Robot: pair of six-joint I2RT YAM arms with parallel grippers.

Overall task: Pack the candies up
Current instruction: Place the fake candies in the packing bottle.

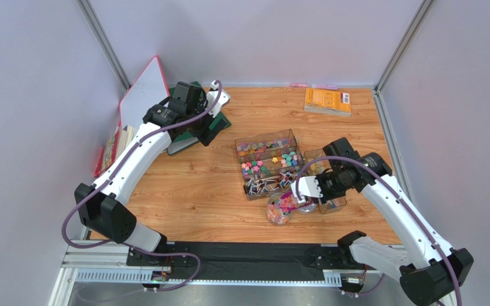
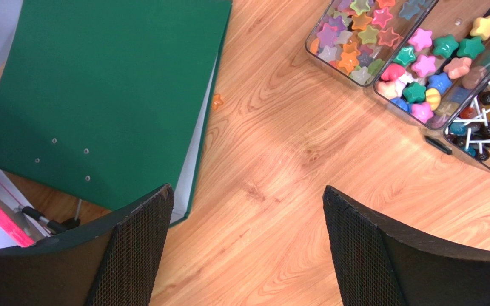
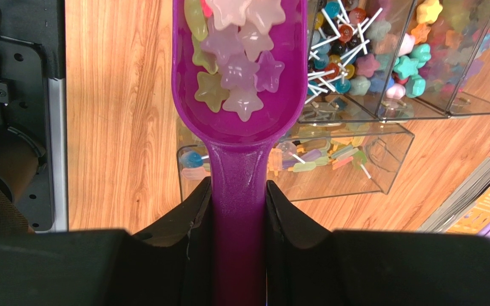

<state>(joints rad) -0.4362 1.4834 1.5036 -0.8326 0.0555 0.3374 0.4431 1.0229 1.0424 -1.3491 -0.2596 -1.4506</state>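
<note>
Candies (image 1: 268, 160) fill a clear divided tray (image 1: 244, 146) at mid table: stars, rounder sweets and lollipops on white sticks. The left wrist view shows them at top right (image 2: 420, 64). My right gripper (image 3: 238, 185) is shut on the handle of a purple scoop (image 3: 238, 127) holding several pale star candies (image 3: 238, 70). In the top view the scoop (image 1: 287, 201) hangs over a small round clear tub (image 1: 277, 211) in front of the tray. My left gripper (image 2: 247, 191) is open and empty above bare wood beside a green folder (image 2: 100, 83), far from the tray.
A clear box (image 3: 382, 159) with flat sweets sits under the scoop. The green folder (image 1: 196, 127), a white board (image 1: 142, 92) and stacked books (image 1: 110, 150) are at back left. An orange book (image 1: 327, 101) lies at back right. One loose orange candy (image 2: 216, 99) lies by the folder.
</note>
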